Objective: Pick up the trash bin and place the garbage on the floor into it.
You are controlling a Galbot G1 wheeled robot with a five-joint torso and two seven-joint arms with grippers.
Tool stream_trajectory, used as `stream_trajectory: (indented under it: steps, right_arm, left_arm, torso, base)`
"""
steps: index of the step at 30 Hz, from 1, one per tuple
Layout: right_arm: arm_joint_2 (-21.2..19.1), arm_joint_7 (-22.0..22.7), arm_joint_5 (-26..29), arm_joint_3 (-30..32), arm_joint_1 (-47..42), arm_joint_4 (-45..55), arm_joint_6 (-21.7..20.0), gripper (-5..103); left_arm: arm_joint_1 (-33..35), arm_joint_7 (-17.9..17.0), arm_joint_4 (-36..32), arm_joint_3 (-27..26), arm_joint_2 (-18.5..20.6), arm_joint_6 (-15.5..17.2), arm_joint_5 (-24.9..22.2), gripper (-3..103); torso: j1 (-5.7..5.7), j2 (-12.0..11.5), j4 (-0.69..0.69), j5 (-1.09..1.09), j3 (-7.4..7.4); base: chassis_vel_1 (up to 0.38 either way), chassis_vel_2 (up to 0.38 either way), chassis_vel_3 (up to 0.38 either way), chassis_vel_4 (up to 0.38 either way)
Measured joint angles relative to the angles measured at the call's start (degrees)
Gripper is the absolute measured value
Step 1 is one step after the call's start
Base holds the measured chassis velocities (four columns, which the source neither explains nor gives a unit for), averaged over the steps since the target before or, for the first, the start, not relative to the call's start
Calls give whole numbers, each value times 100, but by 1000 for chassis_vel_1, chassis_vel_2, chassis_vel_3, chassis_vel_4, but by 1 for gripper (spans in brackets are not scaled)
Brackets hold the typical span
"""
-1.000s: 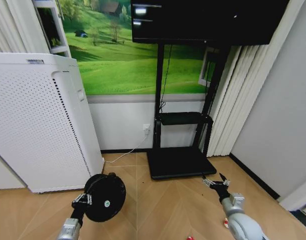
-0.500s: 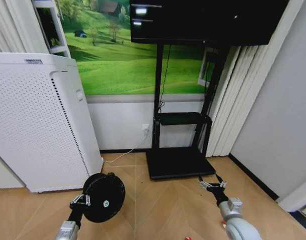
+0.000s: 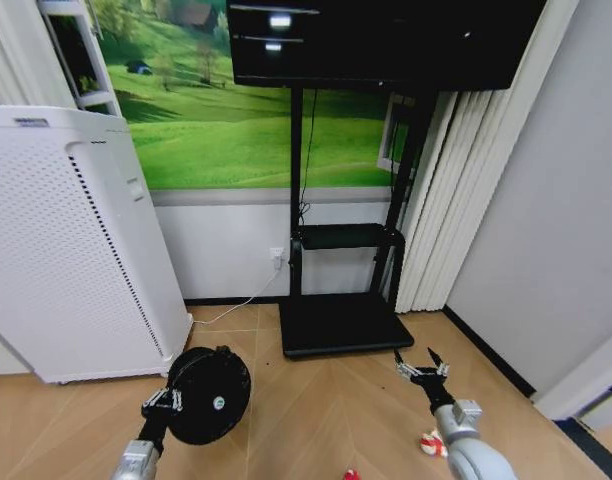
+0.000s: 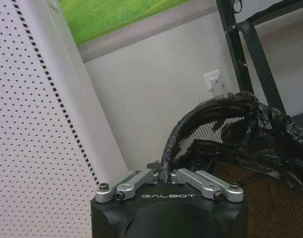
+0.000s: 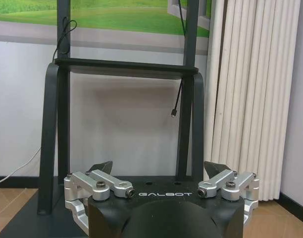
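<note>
Head view shows the left gripper point(image 3: 162, 401) clamped on the rim of the bin point(image 3: 208, 394), which hangs lifted at the robot's lower left. The right gripper point(image 3: 420, 368) hangs empty, fingers spread wide, low on the right. One red-and-white wrapper point(image 3: 429, 442) lies on the floor point(image 3: 316, 420) just beside and below the right arm, so that arm is nearer. A second red scrap point(image 3: 351, 474) sits at the bottom edge between the arms. One bin, two pieces counted.

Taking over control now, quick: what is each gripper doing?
Left gripper: shut on the trash bin rim, holding it.
Right gripper: open, holding nothing, out over the floor.
</note>
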Motion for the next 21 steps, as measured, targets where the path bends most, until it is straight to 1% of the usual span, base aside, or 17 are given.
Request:
stream_trajectory:
  steps: [7, 10, 12, 13, 14, 16, 19, 20, 21]
  right_arm:
    - [-6, 25, -217, -31, 90, -267, 119, 100]
    - [-60, 79, -351, -66, 112, -375, 117, 100]
    - [-113, 101, -442, -89, 110, -408, 95, 100]
    - [-190, 108, -536, -123, 80, -430, 9, 100]
    - [-190, 108, -536, -123, 80, -430, 9, 100]
    - [-346, 112, -679, -241, 3, -582, -265, 100]
    - [-411, 107, -694, -352, 3, -742, -327, 100]
    - [-465, 107, -688, -445, 5, -859, -395, 100]
    - [-573, 130, -620, -665, 26, -1053, -498, 100]
  left_arm:
    - [-4, -4, 39, 37, -10, -1, 47, 4]
    - [31, -10, 66, 77, -24, -8, 101, 4]
    - [50, -15, 82, 93, -26, -11, 126, 4]
    - [72, -19, 112, 108, -26, -13, 156, 4]
    - [72, -19, 112, 108, -26, -13, 156, 4]
    - [91, -43, 187, 115, -5, -5, 193, 4]
    - [98, -45, 230, 111, 28, 14, 196, 4]
    - [105, -45, 256, 97, 59, 36, 199, 4]
    - [130, -46, 277, 74, 134, 96, 199, 4]
  torso:
    - [-2, 0, 1, 1, -2]
    - [-2, 1, -1, 2, -2]
    - [-2, 0, 0, 2, -1]
    - [-1, 0, 2, 1, 0]
    - [-1, 0, 2, 1, 0]
    - [1, 0, 1, -1, 1]
    - [1, -1, 1, 2, 1]
    - [1, -1, 1, 2, 1]
    - [1, -1, 1, 0, 1]
  base:
    - [193, -182, -188, 171]
    - [32, -126, -80, 79]
    - [4, -36, -22, 9]
    - [0, 0, 0, 0]
    - [0, 0, 0, 0]
    - [-53, 71, 44, -61]
    - [-28, 57, 42, -42]
    - [0, 0, 0, 0]
    - [0, 0, 0, 0]
